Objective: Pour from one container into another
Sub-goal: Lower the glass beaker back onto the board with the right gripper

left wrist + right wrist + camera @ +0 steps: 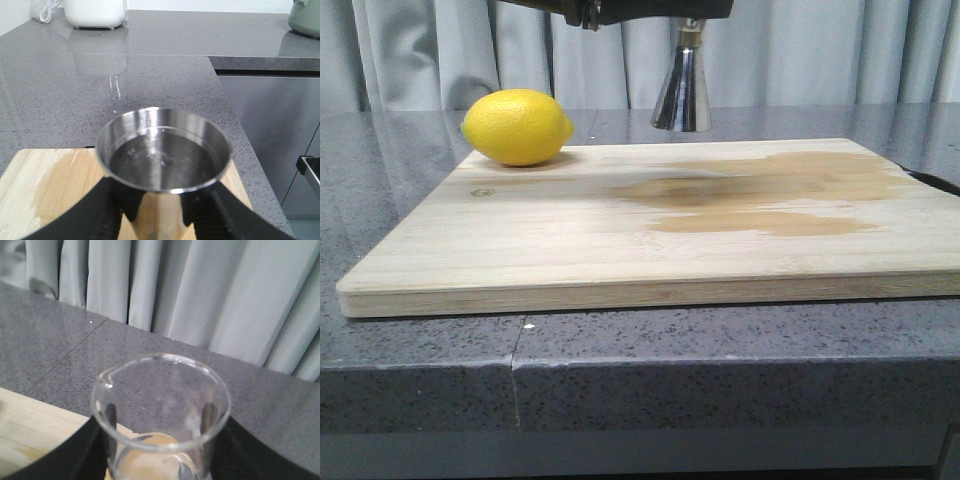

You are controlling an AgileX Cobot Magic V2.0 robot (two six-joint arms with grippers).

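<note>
The steel jigger [162, 150] stands upright between the black fingers [107, 210] of my left gripper [160, 212], which is shut above its lower cone. Clear liquid fills most of its upper cup. In the front view the jigger's lower cone [681, 95] hangs above the far edge of the wooden board [620, 255], with the arm along the top edge. My right gripper [160, 445] is shut on the clear glass beaker [165, 360], upright, spout at its rim. The board shows tan through its bottom; whether liquid is in it I cannot tell. The front view does not show the beaker.
A lemon [517, 126] lies on the board's far left corner. A wide wet stain [770, 195] darkens the board's right half. The board rests on a grey stone counter [720, 340]. Curtains hang behind. A white appliance [95, 12] and a green vessel [306, 17] stand far back.
</note>
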